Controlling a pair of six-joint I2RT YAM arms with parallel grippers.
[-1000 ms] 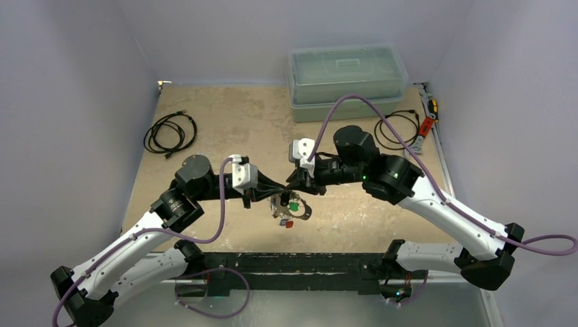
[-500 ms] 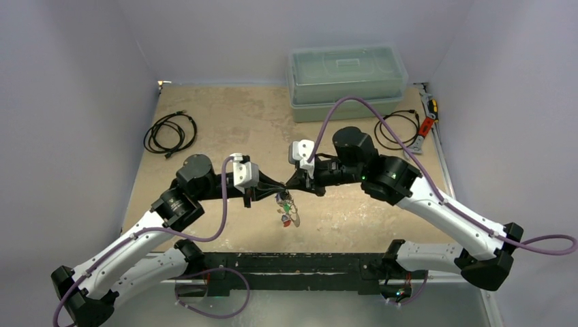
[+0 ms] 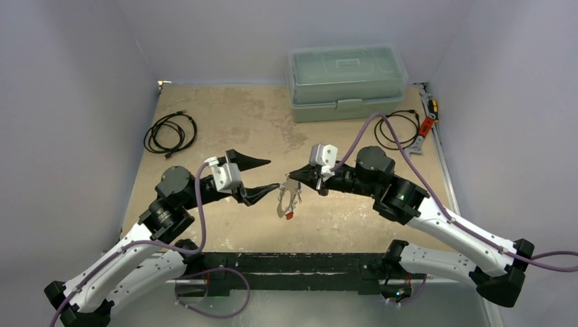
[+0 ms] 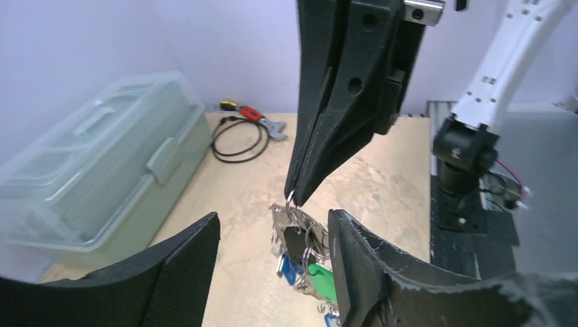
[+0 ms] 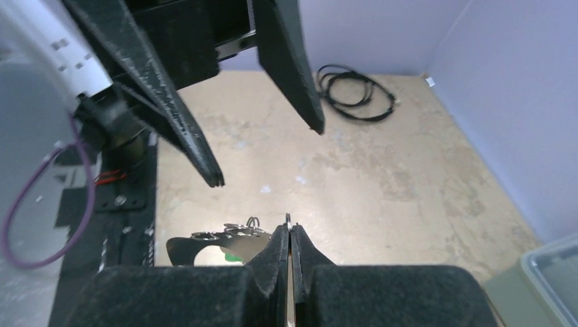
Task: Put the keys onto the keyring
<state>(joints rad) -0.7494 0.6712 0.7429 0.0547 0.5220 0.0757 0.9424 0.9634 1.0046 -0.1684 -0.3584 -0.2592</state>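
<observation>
The left gripper [image 3: 274, 173] stands with its 2 fingers spread wide, touching nothing, just beside the bunch. The right gripper [image 3: 289, 180] is pinched together on the thin wire of the keyring [image 4: 291, 201]. The keys [image 4: 308, 253], with green, blue and red tags among them, hang from it above the table [image 3: 204, 109], between the 2 arms. Only 1 narrow pinch carries the whole bunch, so a swing or a slight loosening could let the ring slide out and drop. The left fingers could also snag the dangling keys if they come in again. Farther back lie a coiled cable [image 3: 169, 132] and the lidded toolbox [image 3: 346, 80]. 0.5 s ago both grippers met at the bunch; the left has since drawn back and opened, and the right has turned a little.
</observation>
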